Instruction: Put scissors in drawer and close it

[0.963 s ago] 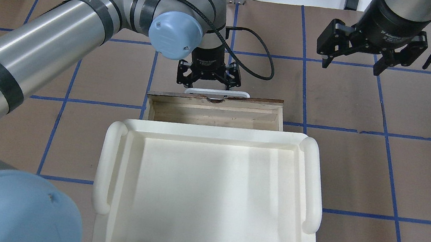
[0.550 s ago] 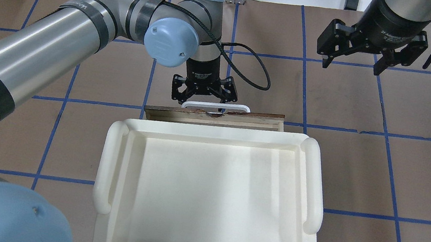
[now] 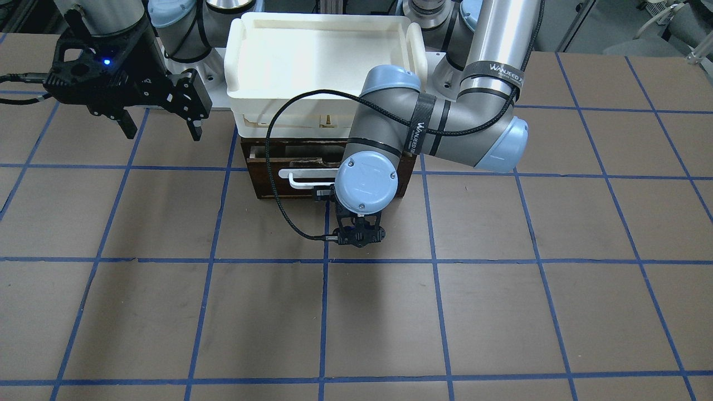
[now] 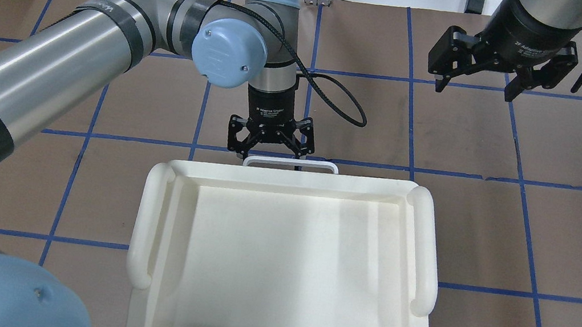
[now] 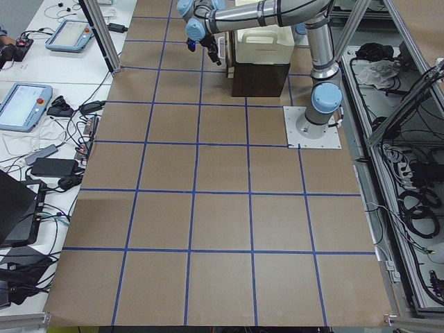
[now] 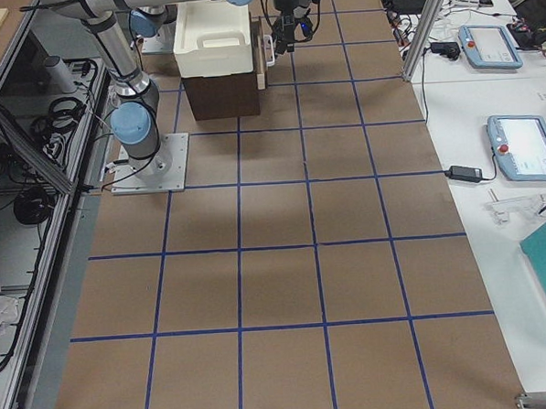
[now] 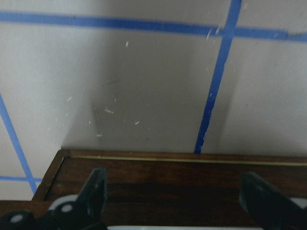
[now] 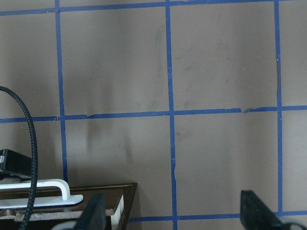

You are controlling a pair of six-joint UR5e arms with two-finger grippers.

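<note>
Drawer: seen in the front-facing view as a dark brown wooden front under the white tray. From overhead only its white bar handle projects past the tray's far rim. A pale plywood sliver is seen at the drawer's corner in the right wrist view, so it cannot be told whether the front is flush. Closing is judged at or near its end.

Scissors: seen in no view. They are presumed to be inside the drawer, hidden by the tray and the wooden front.

Left gripper: pointed down at a tilt just beyond the handle, on the side away from the robot. Its fingers are spread wide and nothing is held. This placement is judged to serve a push, with the drawer front driven toward the robot, not pulled.

Right gripper: held high and well apart over the bare surface, fingers spread and empty, judged parked out of the way.

Materials: the tray is matte, moulded and round-edged. The handle is a smooth bar. The surface is brown, gridded with blue tape. A black braided cable is looped off the left wrist.
</note>
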